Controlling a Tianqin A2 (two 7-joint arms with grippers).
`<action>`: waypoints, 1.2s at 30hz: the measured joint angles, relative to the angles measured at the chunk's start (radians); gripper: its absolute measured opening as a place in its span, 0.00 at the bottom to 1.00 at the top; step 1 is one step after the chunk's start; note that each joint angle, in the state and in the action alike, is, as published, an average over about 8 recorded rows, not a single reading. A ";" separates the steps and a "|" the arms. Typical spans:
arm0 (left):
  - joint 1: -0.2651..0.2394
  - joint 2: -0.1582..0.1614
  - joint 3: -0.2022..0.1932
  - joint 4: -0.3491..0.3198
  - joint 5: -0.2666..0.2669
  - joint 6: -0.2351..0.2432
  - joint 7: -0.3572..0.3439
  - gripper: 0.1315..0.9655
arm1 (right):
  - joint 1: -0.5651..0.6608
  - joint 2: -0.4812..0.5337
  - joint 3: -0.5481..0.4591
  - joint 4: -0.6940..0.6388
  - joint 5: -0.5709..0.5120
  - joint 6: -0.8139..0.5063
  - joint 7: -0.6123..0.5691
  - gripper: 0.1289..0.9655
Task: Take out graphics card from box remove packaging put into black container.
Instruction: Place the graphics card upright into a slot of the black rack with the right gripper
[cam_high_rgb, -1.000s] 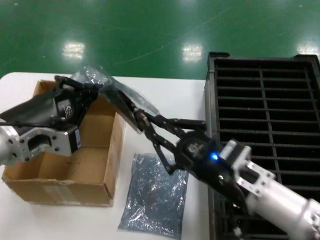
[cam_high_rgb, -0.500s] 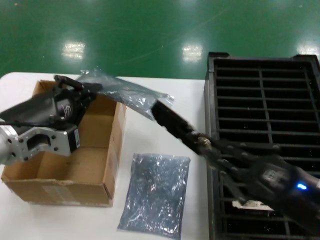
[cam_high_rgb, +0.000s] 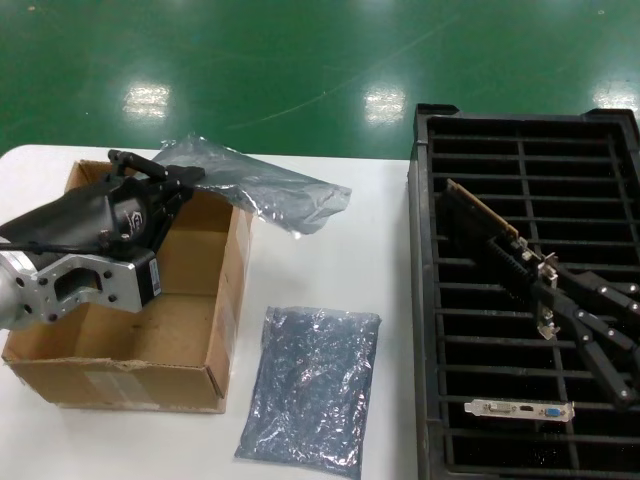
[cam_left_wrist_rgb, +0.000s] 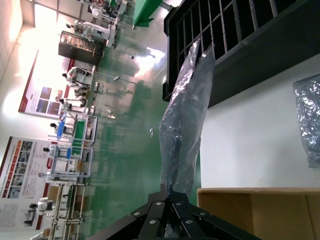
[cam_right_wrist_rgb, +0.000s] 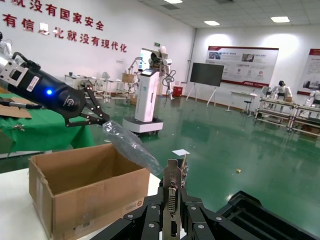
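Holding the card (cam_high_rgb: 480, 215) tight by its metal end above the black tray (cam_high_rgb: 425, 300), the right hand (cam_high_rgb: 545, 290) could bump a rib and miss the slot, while the left hand (cam_high_rgb: 185, 178) pinches the empty bag (cam_high_rgb: 265, 190) over the box (cam_high_rgb: 225, 320).

Bare white table (cam_high_rgb: 330, 270) lies open between the box (cam_high_rgb: 225, 290) and the black container (cam_high_rgb: 425, 300), narrowed by a flat bag (cam_high_rgb: 312, 385) (lying near the front). A second card (cam_high_rgb: 520, 408) occupies one front slot.
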 joint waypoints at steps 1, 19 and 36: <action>0.000 0.000 0.000 0.000 0.000 0.000 0.000 0.01 | -0.001 0.000 0.001 0.000 0.000 0.000 0.000 0.07; 0.000 0.000 0.000 0.000 0.000 0.000 0.000 0.01 | 0.082 0.104 -0.119 0.047 -0.178 0.070 0.151 0.07; 0.000 0.000 0.000 0.000 0.000 0.000 0.000 0.01 | 0.470 0.376 -0.329 0.178 -0.529 -0.267 0.589 0.07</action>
